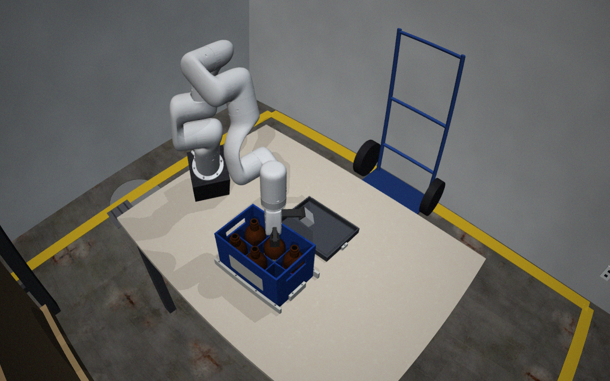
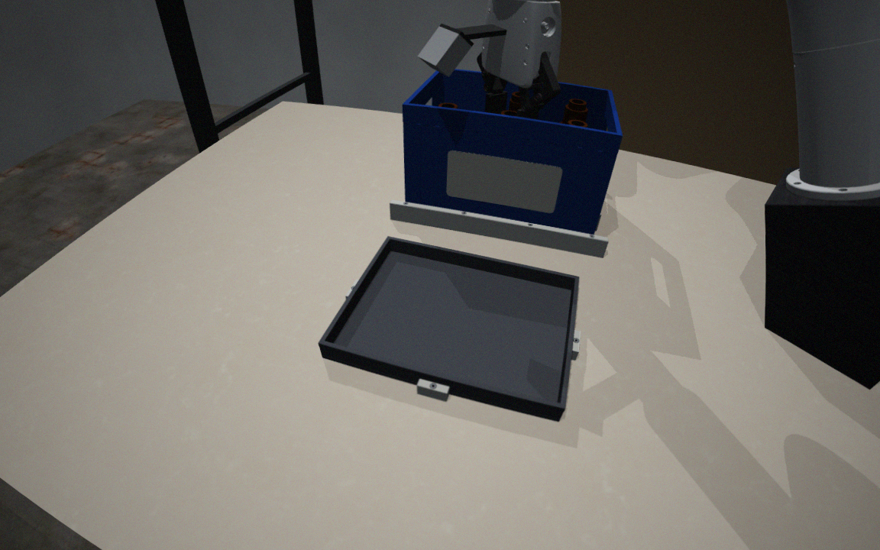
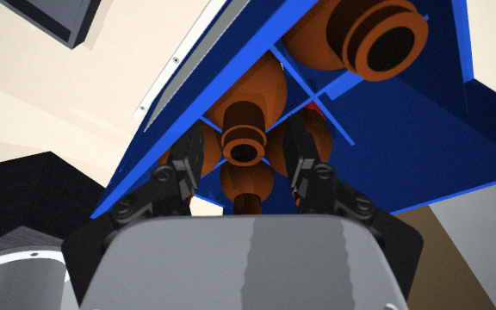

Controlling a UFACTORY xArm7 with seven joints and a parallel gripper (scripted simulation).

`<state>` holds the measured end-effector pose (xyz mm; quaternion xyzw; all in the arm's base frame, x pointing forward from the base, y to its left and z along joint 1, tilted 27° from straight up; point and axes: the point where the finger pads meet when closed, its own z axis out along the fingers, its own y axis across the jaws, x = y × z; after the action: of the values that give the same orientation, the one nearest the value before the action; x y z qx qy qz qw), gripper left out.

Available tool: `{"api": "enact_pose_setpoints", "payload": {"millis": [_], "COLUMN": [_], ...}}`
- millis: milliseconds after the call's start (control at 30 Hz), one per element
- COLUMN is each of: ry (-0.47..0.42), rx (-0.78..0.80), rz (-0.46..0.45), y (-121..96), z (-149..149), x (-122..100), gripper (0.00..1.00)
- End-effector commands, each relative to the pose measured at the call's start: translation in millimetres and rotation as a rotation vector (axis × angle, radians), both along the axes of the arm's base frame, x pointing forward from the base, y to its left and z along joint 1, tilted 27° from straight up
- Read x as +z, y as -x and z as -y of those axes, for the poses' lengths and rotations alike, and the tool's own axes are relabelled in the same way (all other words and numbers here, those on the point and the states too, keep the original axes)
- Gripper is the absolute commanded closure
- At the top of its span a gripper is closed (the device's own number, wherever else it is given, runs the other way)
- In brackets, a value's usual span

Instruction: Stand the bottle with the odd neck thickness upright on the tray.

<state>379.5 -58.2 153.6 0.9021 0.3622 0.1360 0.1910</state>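
Brown bottles [image 1: 254,233] [image 3: 244,116], blue crate [image 1: 269,279] [image 2: 422,156] [image 3: 429,129], open gripper [image 1: 275,235] [image 2: 512,108] [image 3: 244,130] above

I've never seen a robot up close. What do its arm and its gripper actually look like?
The arm is smooth, rounded and whitish-grey, with curving tube-like segments, small screw marks and a white bolted ring at its foot. The gripper has a pale grey housing and two black, jointed fingers with visible round pivots. I see no sleeve.
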Motion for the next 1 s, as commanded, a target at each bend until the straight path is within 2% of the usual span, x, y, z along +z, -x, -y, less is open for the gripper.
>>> {"api": "enact_pose_setpoints", "payload": {"millis": [0,433,467,967], "ry": [0.001,0.001,0.001,0.001], "rx": [0.001,0.001,0.001,0.001], "rz": [0.003,0.003,0.003,0.003], "y": [-1.1,-1.1,-1.1,-1.1], "z": [-0.1,-0.1,-0.1,-0.1], "x": [0.7,0.7,0.7,0.7], "gripper": [0.35,0.35,1.00,1.00]}}
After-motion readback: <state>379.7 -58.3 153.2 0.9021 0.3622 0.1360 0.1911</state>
